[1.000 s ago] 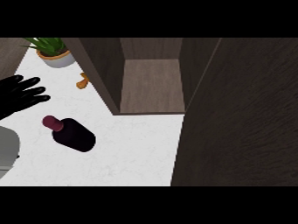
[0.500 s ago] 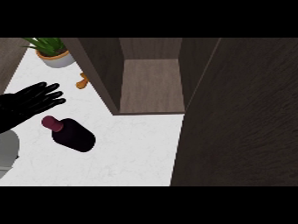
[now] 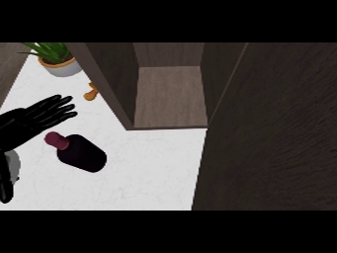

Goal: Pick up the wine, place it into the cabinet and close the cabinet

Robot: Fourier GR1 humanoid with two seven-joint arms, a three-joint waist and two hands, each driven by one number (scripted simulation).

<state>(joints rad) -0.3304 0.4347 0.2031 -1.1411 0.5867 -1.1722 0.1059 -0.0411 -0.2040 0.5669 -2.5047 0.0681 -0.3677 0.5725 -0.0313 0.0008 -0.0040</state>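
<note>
We are looking steeply down at a white counter (image 3: 149, 168), and the wine (image 3: 82, 154) is standing upright there, its dark body pointing toward the lower right and its reddish cap toward the upper left. We are seeing one hand (image 3: 26, 122) at the view's left, black, coming in from the lower left edge over the counter; going by its side of the view we are taking it as the left one. Its fingers (image 3: 54, 109) are stretched out straight and slightly spread, pointing up and to the right, and they are curling round nothing. The hand is hanging just beside the wine's cap, up and to the left of it; whether the two are touching we cannot tell, as the palm's edge and the cap are nearly meeting in the view. The cabinet (image 3: 169, 94) is standing open above and to the right of the wine, well apart from it, and we are looking into its brown inner floor between its side walls. Its door (image 3: 287, 133) (a broad dark wood panel) is filling the right side of the view. A plant (image 3: 54, 58) in a pale pot is sitting at the counter's far left corner, and a small orange thing (image 3: 91, 93) is lying near the cabinet's left wall; what it is we cannot tell.
</note>
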